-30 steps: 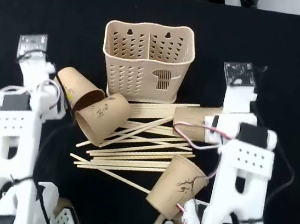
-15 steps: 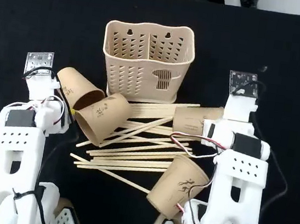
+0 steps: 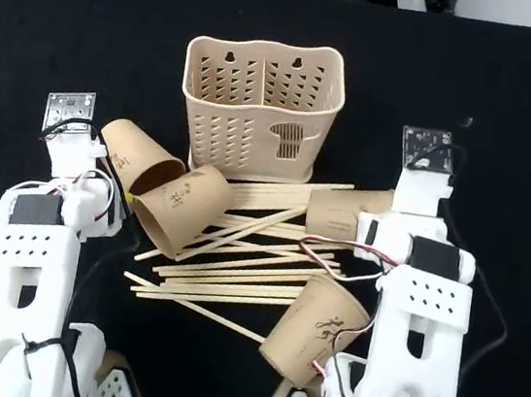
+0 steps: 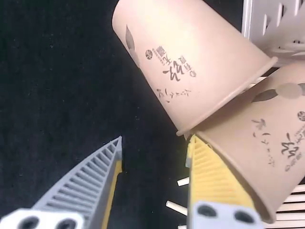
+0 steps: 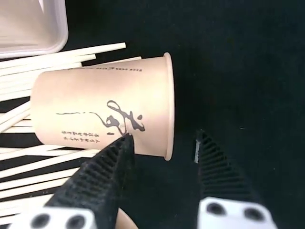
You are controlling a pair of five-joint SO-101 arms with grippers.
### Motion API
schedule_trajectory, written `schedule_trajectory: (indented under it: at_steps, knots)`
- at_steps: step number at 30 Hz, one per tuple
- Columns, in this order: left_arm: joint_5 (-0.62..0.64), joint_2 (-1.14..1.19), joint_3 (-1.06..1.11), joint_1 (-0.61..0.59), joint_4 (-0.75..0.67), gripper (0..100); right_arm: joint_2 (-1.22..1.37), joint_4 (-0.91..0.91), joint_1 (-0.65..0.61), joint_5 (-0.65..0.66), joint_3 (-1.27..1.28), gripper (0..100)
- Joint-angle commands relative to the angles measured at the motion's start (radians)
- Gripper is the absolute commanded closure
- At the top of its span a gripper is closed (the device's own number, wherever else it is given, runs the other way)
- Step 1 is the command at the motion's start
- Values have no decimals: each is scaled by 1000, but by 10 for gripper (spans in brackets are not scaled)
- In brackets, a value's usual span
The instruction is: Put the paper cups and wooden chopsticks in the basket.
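1. The left gripper (image 4: 155,143) is held with fingers apart, just beside the rim of the left cup (image 4: 190,62).
2. The left cup, brown printed paper, is laid sideways against the second cup (image 3: 181,209).
3. The chopsticks (image 3: 247,265), pale wood, are scattered before the basket (image 3: 260,110).
4. The basket, beige and perforated, is divided into two compartments; all cups and chopsticks are outside it.
5. The third cup (image 3: 342,212) and front cup (image 3: 312,330) are laid sideways.
6. The right gripper (image 5: 163,138) is held with fingers apart over the third cup's rim.

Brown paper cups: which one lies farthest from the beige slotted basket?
The brown paper cup with the wooden chopsticks between it and the beige slotted basket; the other three lie near it.
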Motion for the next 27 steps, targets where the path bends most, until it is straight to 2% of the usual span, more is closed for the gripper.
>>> schedule_trajectory:
  at_steps: [1, 8, 17, 27]
  knots:
    - [5, -25, -8, 8, -17, 779, -31, 41, -17, -37, -124, 794]
    - [5, -25, -7, 8, -17, 780, -2, 114, -17, -101, -283, 794]
    - [5, -25, -7, 8, -17, 780, 371, 114, -14, -133, -407, 796]
    - [5, -25, -7, 8, -17, 780, 387, 123, -77, -104, -389, 798]
